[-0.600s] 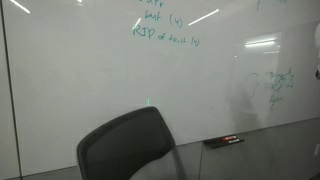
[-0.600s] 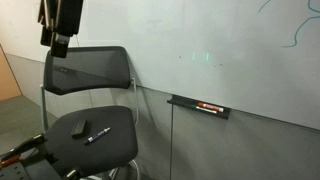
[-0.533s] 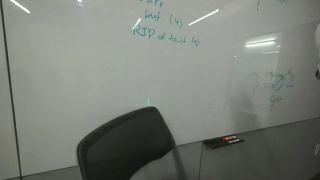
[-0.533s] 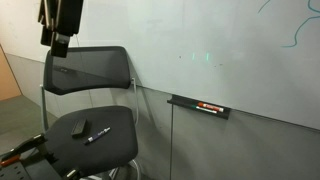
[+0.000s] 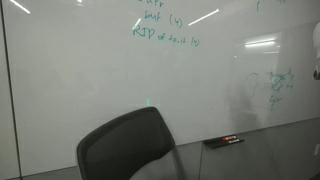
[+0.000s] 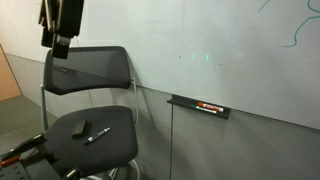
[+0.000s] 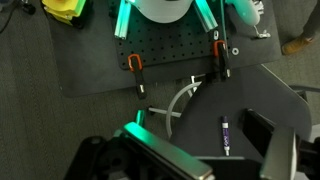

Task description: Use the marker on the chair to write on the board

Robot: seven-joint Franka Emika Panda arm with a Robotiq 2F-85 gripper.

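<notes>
The marker [image 6: 97, 135] lies on the seat of the dark chair [image 6: 90, 70] in an exterior view. In the wrist view the marker [image 7: 226, 136] is a slim purple-and-white stick on the chair seat [image 7: 200, 130], far below the camera. My gripper [image 6: 61, 42] hangs high above the chair's backrest, at the top left. In the wrist view its two fingers [image 7: 225, 165] stand wide apart with nothing between them. The white board [image 5: 90, 80] carries green handwriting; it also shows in the other exterior view [image 6: 220, 50]. The chair backrest [image 5: 125, 145] rises in front of it.
A red-and-white marker [image 6: 208, 106] lies on the tray under the board, also seen in an exterior view [image 5: 224, 140]. A small dark object [image 6: 78, 128] lies on the seat beside the marker. A black perforated plate with orange clamps [image 7: 135, 66] is on my raised stand.
</notes>
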